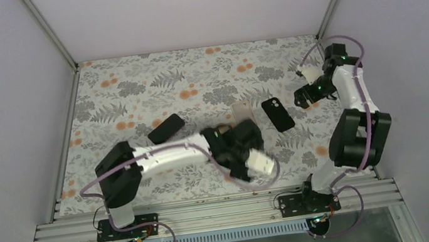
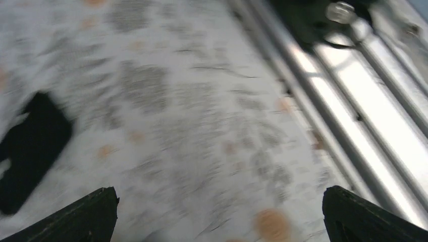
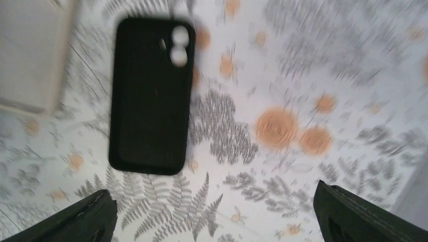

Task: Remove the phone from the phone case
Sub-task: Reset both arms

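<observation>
A black phone case (image 1: 277, 114) with round camera cut-outs lies flat on the floral cloth right of centre. In the right wrist view it (image 3: 150, 96) sits ahead and left of my fingers, and the cloth shows through its holes. A black slab, seemingly the phone (image 1: 166, 128), lies left of centre. My right gripper (image 1: 308, 96) (image 3: 212, 189) hovers open and empty just right of the case. My left gripper (image 1: 242, 148) (image 2: 218, 195) is open and empty above the cloth near the front. A blurred black shape (image 2: 30, 146) is at its left; I cannot tell what it is.
A pale flat object (image 1: 240, 111) (image 3: 30, 55) lies just left of the case. The aluminium rail (image 1: 212, 213) (image 2: 363, 101) runs along the near edge. White walls close in the left, right and back sides.
</observation>
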Available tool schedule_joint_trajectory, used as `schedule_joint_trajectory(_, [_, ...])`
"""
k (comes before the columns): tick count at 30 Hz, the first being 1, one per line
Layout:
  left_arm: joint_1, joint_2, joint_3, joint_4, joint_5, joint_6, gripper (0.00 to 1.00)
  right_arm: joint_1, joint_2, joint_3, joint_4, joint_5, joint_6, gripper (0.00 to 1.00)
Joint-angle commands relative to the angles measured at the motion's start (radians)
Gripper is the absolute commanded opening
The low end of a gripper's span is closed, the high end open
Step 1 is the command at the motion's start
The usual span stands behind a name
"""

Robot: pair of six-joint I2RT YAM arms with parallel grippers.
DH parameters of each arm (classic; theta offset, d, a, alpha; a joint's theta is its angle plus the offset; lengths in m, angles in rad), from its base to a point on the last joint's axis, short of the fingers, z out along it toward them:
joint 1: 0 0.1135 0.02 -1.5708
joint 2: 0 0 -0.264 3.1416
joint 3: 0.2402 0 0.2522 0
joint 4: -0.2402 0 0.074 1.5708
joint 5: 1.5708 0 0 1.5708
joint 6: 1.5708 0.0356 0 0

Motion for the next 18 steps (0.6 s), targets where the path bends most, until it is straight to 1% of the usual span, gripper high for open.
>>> schedule_joint_trajectory(1, [0.242,-0.074,0.263,-0.252,0.241,-0.106,1.0,-0.004,-0.126,0.034,0.05,-0.161,-0.02,1.0])
schedule_joint_trajectory(4, [0.436,-0.08,0.453,-0.372,0.345,-0.139,1.0,-0.004,-0.18,-0.02,0.145,-0.252,0.039,1.0])
schedule_joint_trajectory(6, [0.567,-0.098,0.512,-0.417,0.364,-0.169,1.0,-0.007,-0.236,-0.08,0.233,-0.327,0.091,1.0])
schedule_joint_trajectory(8, [0.708,-0.147,0.477,-0.371,0.337,-0.218,1.0,-0.006,-0.301,-0.171,0.349,-0.346,0.144,1.0])
schedule_joint_trajectory(10, [0.846,-0.216,0.379,-0.298,0.293,-0.237,1.0,-0.006,-0.352,-0.267,0.461,-0.325,0.201,1.0])
schedule_joint_trajectory(12, [0.99,-0.274,0.284,-0.212,0.288,-0.247,1.0,-0.007,-0.378,-0.33,0.538,-0.307,0.236,1.0])
schedule_joint_trajectory(14, [1.135,-0.296,0.221,-0.163,0.329,-0.273,1.0,-0.006,-0.379,-0.373,0.585,-0.289,0.26,1.0])
schedule_joint_trajectory(18, [1.377,-0.269,0.173,-0.176,0.411,-0.305,1.0,-0.008,-0.343,-0.384,0.6,-0.256,0.277,1.0])
